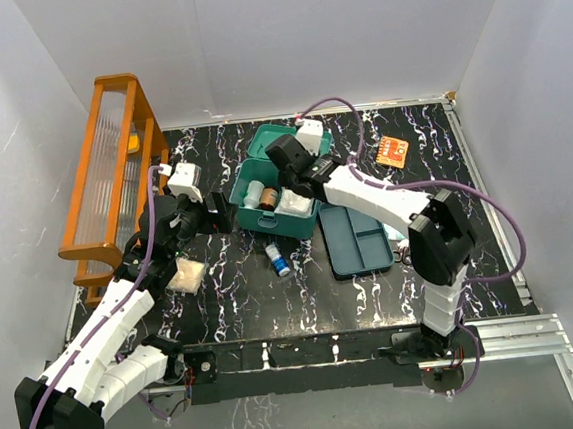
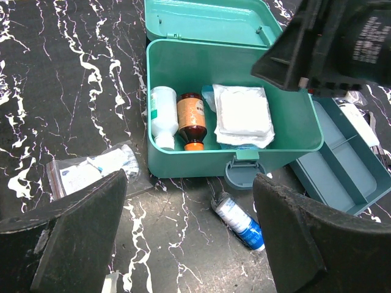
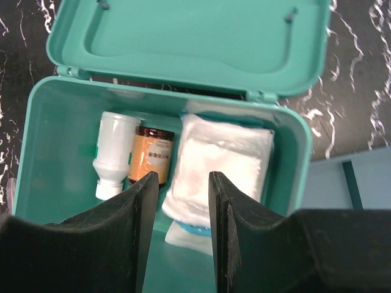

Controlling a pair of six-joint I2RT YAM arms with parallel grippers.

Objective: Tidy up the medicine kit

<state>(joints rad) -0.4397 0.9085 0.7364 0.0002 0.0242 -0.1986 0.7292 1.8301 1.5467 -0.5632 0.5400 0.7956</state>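
The teal medicine kit (image 1: pixel 290 228) stands open mid-table with its lid (image 3: pixel 183 36) tipped back. Inside lie a white bottle (image 2: pixel 163 116), a brown bottle with an orange label (image 2: pixel 192 117) and white gauze packets (image 2: pixel 243 113). Its tray insert (image 1: pixel 359 240) rests on the table to the right of the box. My right gripper (image 3: pixel 183 189) hangs over the box above the gauze (image 3: pixel 226 159), open, with nothing between its fingers. My left gripper (image 2: pixel 190 180) is wide open and empty, raised over the table in front of the box. A blue-and-white tube (image 2: pixel 239 221) lies on the table.
A clear bag of supplies (image 2: pixel 91 171) lies left of the kit. An orange packet (image 1: pixel 392 151) sits at the back right. The orange wooden rack (image 1: pixel 113 179) stands along the left wall. The right arm (image 2: pixel 330 43) overhangs the box's right side.
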